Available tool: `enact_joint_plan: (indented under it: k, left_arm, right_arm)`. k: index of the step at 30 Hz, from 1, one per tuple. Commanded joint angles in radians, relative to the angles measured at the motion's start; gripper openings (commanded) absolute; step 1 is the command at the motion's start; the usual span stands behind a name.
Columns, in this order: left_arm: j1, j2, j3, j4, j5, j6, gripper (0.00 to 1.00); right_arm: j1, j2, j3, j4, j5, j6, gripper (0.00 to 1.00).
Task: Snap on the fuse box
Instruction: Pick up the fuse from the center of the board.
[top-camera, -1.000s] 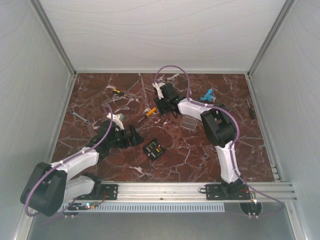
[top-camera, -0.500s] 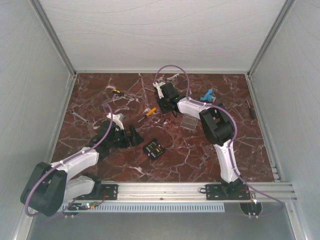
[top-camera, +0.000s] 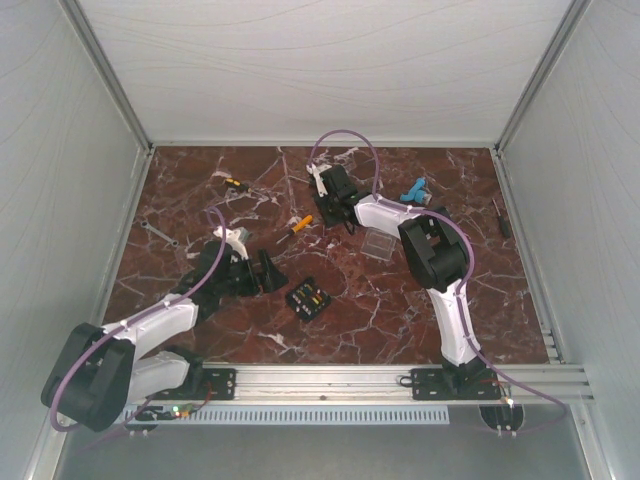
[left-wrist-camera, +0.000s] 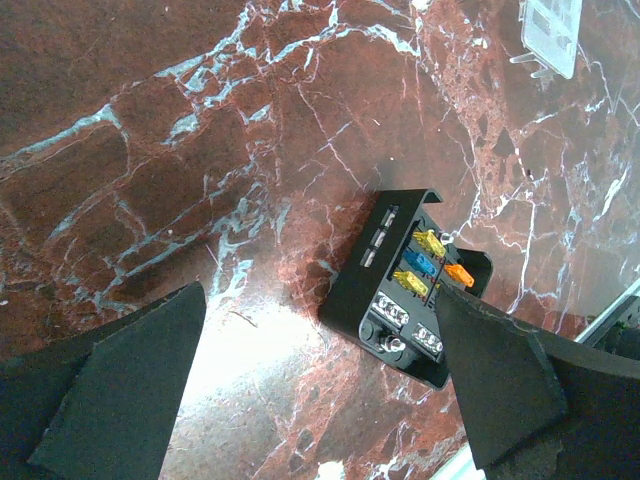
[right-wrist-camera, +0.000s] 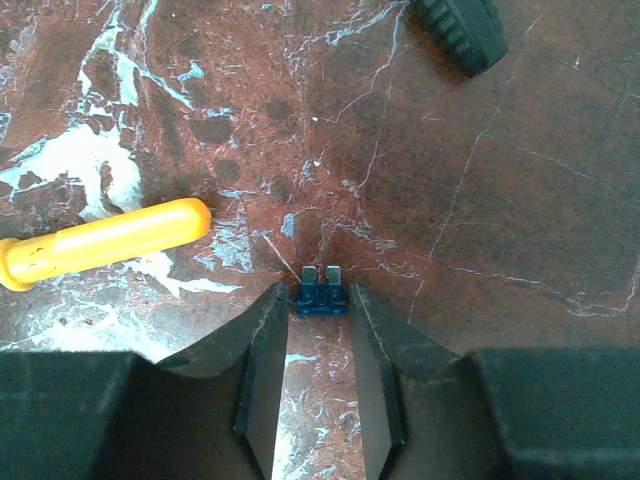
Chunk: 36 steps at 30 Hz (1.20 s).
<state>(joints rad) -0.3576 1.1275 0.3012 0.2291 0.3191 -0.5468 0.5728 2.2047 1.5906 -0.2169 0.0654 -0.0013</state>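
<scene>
The fuse box (top-camera: 308, 297) is a small black square box with yellow, blue and orange fuses, lying open on the marble in front of centre. In the left wrist view the fuse box (left-wrist-camera: 405, 290) sits just inside the right finger, which covers its corner. My left gripper (left-wrist-camera: 318, 297) is wide open and holds nothing; seen from above, the left gripper (top-camera: 268, 270) is just left of the box. My right gripper (right-wrist-camera: 319, 303) is down at the table farther back, its tips against both sides of a small blue fuse (right-wrist-camera: 321, 290). From above, the right gripper (top-camera: 323, 216) hides that fuse.
A clear square lid (top-camera: 378, 245) lies right of centre, at the top right as the lid (left-wrist-camera: 550, 30) in the left wrist view. A yellow-handled screwdriver (right-wrist-camera: 100, 240) lies left of the right fingers. A ribbed black part (right-wrist-camera: 460, 30), a blue piece (top-camera: 412, 188) and a wrench (top-camera: 158, 233) lie around.
My right gripper's jaws have narrowed onto the blue fuse and the right wrist has shifted slightly. The left arm and the fuse box have stayed put.
</scene>
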Motion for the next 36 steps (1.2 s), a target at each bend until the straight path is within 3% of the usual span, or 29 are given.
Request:
enact_joint_plan:
  k: [1, 10, 16, 36]
  left_arm:
    - [0.005, -0.004, 0.005, 0.034, 0.014, -0.004, 0.97]
    - [0.005, -0.015, 0.003, 0.035, 0.015, -0.005, 0.97]
    - [0.005, -0.017, 0.0, 0.044, 0.031, -0.012, 0.96]
    - [0.005, -0.047, -0.019, 0.141, 0.166, -0.111, 0.9]
  right_arm:
    - [-0.005, -0.016, -0.008, -0.037, 0.049, 0.012, 0.27]
    - [0.002, -0.038, -0.045, -0.038, 0.04, 0.008, 0.16]
    - [0.016, -0.106, -0.117, -0.045, 0.038, 0.014, 0.14]
    - [0.198, -0.576, -0.62, 0.045, 0.025, 0.109, 0.15]
